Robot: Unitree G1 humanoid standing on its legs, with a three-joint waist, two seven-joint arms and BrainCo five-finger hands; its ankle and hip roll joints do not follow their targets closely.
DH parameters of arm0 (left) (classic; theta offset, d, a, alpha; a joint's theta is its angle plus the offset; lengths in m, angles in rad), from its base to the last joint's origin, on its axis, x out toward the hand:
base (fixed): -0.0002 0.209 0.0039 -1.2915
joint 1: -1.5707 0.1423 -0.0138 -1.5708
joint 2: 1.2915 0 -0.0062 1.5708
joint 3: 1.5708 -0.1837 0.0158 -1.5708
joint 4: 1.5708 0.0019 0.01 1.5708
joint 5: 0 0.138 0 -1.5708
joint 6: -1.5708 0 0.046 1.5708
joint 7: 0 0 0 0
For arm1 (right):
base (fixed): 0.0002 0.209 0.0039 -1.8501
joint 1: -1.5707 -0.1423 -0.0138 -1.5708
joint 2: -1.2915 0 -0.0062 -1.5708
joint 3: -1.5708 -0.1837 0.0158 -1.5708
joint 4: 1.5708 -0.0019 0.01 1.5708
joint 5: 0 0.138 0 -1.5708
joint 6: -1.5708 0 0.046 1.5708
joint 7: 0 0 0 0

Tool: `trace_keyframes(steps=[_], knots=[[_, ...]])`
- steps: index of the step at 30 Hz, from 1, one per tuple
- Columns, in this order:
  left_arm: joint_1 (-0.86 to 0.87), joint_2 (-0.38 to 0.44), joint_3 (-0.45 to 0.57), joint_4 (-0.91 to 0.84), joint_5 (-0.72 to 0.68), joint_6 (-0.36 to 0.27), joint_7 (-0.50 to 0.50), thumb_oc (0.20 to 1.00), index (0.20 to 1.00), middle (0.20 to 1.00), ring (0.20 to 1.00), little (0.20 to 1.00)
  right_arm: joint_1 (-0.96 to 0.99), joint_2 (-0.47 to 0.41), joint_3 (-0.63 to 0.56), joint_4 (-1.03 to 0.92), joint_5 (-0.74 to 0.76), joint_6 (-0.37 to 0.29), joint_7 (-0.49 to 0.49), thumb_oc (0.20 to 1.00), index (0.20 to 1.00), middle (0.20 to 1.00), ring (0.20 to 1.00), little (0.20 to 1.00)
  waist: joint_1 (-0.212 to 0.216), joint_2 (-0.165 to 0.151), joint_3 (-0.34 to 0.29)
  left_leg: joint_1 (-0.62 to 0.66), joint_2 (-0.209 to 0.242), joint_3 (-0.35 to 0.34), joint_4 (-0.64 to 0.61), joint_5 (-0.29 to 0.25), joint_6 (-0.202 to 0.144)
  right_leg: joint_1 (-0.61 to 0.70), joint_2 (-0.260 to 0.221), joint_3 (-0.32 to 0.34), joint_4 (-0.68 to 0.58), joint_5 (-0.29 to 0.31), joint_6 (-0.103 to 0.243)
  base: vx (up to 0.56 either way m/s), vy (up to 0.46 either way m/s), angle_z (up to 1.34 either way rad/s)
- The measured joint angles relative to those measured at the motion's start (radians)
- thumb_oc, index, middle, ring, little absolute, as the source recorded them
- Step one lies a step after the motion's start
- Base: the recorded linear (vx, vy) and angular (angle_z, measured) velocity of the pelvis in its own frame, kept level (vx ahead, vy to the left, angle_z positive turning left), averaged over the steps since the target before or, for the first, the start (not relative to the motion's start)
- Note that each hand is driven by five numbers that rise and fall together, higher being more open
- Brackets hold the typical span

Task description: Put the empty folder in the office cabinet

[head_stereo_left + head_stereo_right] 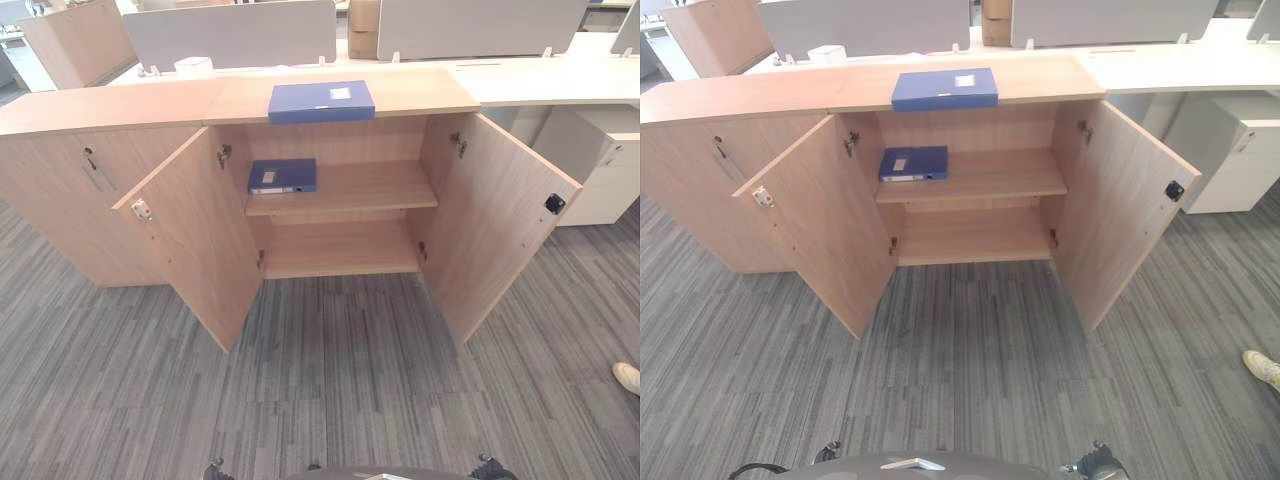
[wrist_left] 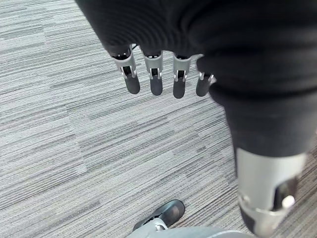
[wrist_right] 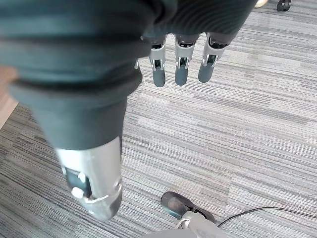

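Blue folder (image 1: 321, 101) flat on cabinet (image 1: 120, 105) top, near front edge above open compartment; too far to reach for pickup without stepping closer. Second blue folder (image 1: 283, 176) flat on upper shelf (image 1: 370, 186), left side; room beside it, bottom shelf (image 1: 340, 250) bare. Both doors (image 1: 200, 235) swung wide, so access free. Left hand (image 2: 156, 74) and right hand (image 3: 181, 62) hanging over carpet (image 1: 320, 380), fingers straight, relaxed, holding nothing. Pickup not begun.
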Motion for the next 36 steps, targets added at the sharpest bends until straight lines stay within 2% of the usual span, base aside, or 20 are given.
trace_keyframes(steps=[36], knots=[[0.002, 0.001, -0.006, 0.004, 0.004, 0.001, 0.013, 1.000, 1.000, 1.000, 1.000, 1.000, 0.035, 0.016, 0.004, -0.001, 0.000, -0.012, -0.018, 1.000, 1.000, 1.000, 1.000, 1.000, -0.001, -0.016, -0.016, 0.000, 0.001, 0.009, 0.000, -0.004, -0.005, -0.003, 0.000, 0.009, 0.000, 0.001, 0.001, 0.00, 0.000, 0.00]])
